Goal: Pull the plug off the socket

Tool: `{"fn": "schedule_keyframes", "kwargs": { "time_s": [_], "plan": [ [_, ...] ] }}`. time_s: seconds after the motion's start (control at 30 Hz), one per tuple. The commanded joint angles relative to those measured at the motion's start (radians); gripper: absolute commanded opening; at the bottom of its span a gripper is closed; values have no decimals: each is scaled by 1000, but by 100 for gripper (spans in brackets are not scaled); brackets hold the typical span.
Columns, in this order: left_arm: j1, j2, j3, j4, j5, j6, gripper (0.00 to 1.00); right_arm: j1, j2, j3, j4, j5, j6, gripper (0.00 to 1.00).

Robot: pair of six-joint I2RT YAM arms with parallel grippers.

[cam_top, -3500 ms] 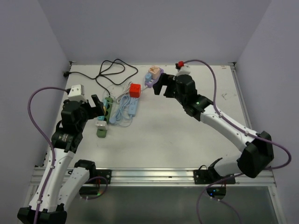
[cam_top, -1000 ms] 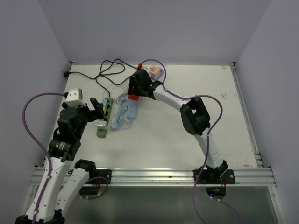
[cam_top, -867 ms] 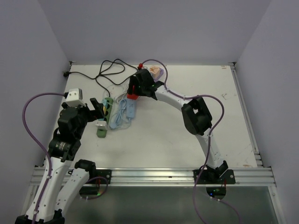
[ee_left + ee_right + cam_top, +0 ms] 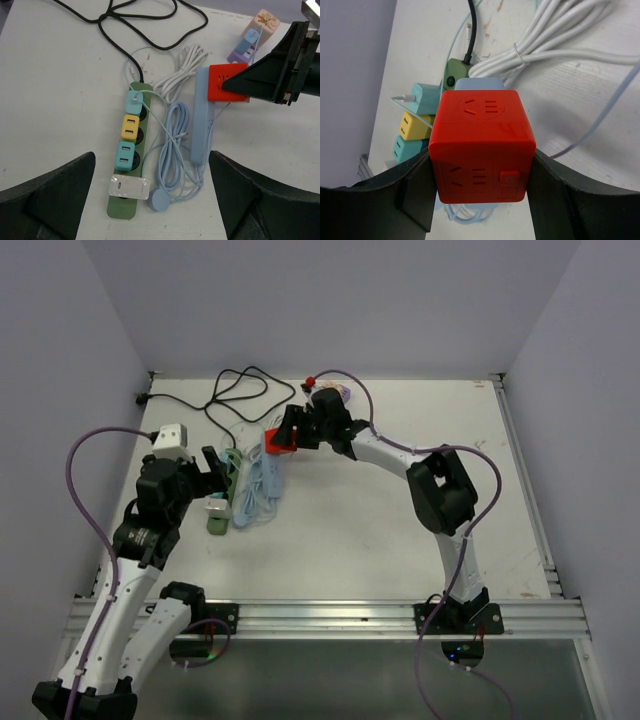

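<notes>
We are seeing the right gripper point(image 4: 482, 186) pinching the red cube plug point(image 4: 482, 127) on 2 sides. The plug is sitting at the 12 o'clock end of the blue power strip point(image 4: 201, 120). The left gripper point(image 4: 151, 170) is hovering, fingers point(image 4: 55, 195) spread wide, over the green power strip point(image 4: 120, 211) at 9 o'clock.

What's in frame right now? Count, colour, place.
table: 1, white, underneath
power strip: 1, green, left
adapters: 4, two teal, yellow, white, in power strip
slim strip: 1, light blue, right of power strip
cube socket: 1, red, on slim strip's far end
cable bundle: 1, white, by strips' far ends
mains cable: 1, black, looped far side, enters power strip
block: 1, peach-purple, blue plug on it, far right
left gripper: 1, black, open, above power strip
right gripper: 1, black, clamped on cube socket
</notes>
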Motion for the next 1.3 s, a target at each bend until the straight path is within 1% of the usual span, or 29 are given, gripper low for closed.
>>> {"fn": "schedule_keyframes", "kwargs": {
  "time_s": [0.0, 0.03, 0.1, 0.17, 0.2, 0.23, 0.3, 0.37, 0.4, 0.43, 0.53, 0.57, 0.67, 0.7, 0.77, 0.97, 1.1, 1.27],
  "plan": [
    [-4, 42, 2, 27, 40, -13, 99, -19, -120, 19, 66, -78, 74, 25],
    [-3, 44, 3, 24, 36, -10, 100, -7, -121, 52, -13, -38, -30, 25],
    [-3, 38, -5, 25, 31, -7, 100, 2, -129, 112, -151, 61, -88, 25],
    [-3, 31, -8, 28, 28, -7, 99, 12, -139, 141, -213, 123, -144, 24],
    [-4, 28, -9, 28, 25, -8, 99, 16, -141, 148, -260, 183, -166, 24],
    [-3, 30, -8, 28, 29, -8, 100, 25, -141, 147, -267, 180, -192, 24],
    [-3, 33, -8, 38, 45, -14, 100, 24, -137, 118, -226, 110, -183, 25],
    [-4, 37, -9, 48, 82, -40, 99, 15, -133, 92, -187, 30, -128, 25],
    [-4, 45, -18, 67, 100, -65, 99, 13, -132, 81, -137, 1, -105, 25],
    [-4, 47, -34, 94, 171, -97, 99, 4, -133, 69, -99, -66, -56, 25],
    [-6, 70, -119, 237, 288, -140, 95, -2, -146, 41, -14, -122, 1, 25],
    [-6, 82, -148, 269, 299, -143, 94, -2, -146, 46, -8, -148, 7, 25],
    [-10, 155, -173, 385, 316, -143, 85, -10, -153, 43, 11, -202, 39, 25],
    [-15, 198, -178, 407, 318, -143, 81, -16, -156, 38, 34, -217, 51, 25],
    [-35, 238, -184, 471, 300, -140, 78, -22, -161, 21, 69, -251, 84, 25],
    [-95, 386, -173, 620, 266, -106, 77, -28, -167, -5, 78, -279, 81, 25],
    [-101, 499, -137, 637, 238, -86, 58, -33, -178, -20, 98, -312, 79, 25],
    [-103, 594, -104, 657, 189, -66, 58, -34, -199, -49, 121, -361, 82, 25]
  ]
}}
